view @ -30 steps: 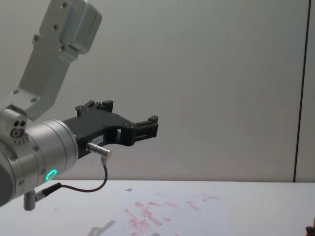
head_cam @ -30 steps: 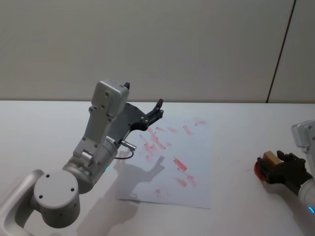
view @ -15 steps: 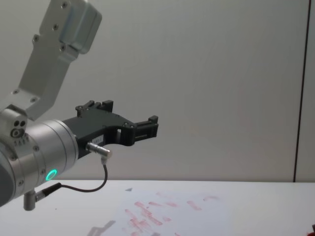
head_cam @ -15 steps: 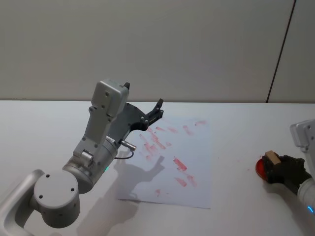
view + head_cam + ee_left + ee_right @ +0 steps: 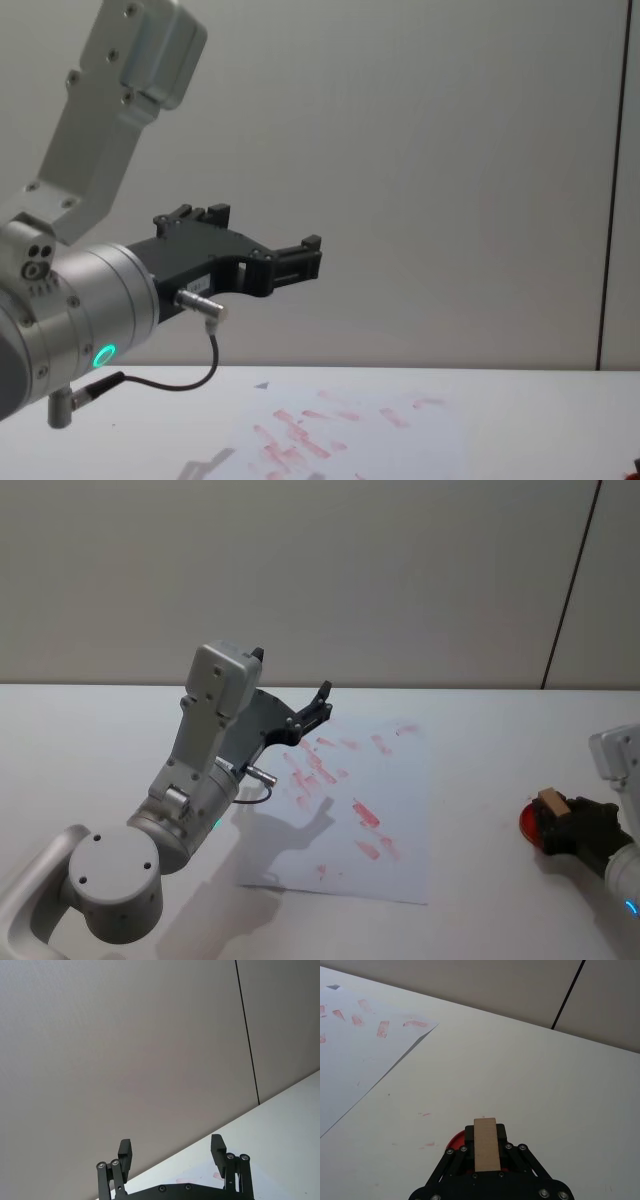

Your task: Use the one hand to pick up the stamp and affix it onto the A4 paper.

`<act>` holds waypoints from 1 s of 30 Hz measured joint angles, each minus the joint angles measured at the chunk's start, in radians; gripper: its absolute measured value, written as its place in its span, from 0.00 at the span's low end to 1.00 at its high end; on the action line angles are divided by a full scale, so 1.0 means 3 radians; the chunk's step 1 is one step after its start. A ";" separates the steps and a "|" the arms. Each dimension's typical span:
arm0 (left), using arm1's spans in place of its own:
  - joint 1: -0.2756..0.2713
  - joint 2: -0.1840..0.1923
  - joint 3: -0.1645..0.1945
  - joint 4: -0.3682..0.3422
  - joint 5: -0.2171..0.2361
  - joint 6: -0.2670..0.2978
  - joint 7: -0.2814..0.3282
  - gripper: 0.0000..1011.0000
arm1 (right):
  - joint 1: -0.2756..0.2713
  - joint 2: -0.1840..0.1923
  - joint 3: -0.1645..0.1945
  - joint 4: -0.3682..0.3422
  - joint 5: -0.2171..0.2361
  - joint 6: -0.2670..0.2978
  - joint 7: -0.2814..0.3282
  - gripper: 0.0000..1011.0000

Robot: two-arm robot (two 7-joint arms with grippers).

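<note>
right gripper [image 5: 562,816] has stayed by red ink pad [image 5: 528,826], clenched on stamp [image 5: 552,803]; pressing onto a4 paper [image 5: 395,855] remains; left gripper [image 5: 171,1147] parked aloft, fingers spread

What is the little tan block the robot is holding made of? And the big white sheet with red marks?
The stamp looks like bare wood. It is pale tan and dull, with straight cut edges, though no grain shows, so I can't be sure. The A4 paper looks like ordinary thin paper. It lies flat, white and not shiny, and the red marks look like smudgy ink prints.
</note>
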State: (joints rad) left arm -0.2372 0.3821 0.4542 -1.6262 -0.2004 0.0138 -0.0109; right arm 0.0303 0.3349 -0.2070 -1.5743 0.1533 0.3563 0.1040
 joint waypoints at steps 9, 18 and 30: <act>0.0000 0.0000 0.0000 0.0000 0.0000 0.0000 0.0000 0.99 | -0.0063 0.0031 0.0011 -0.0044 -0.0010 0.0050 0.0013 0.22; 0.0000 0.0000 0.0000 0.0000 0.0000 0.0000 0.0000 0.99 | -0.0078 0.0030 0.0016 -0.0051 -0.0017 -0.0035 0.0014 0.22; 0.0000 0.0000 0.0000 0.0000 0.0000 0.0000 0.0000 0.99 | 0.0026 -0.0049 0.0018 -0.0088 0.0051 -0.0375 0.0065 0.22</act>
State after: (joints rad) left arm -0.2371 0.3821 0.4542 -1.6262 -0.2004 0.0139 -0.0109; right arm 0.0380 0.3201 -0.2017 -1.6008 0.1687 0.2438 0.1237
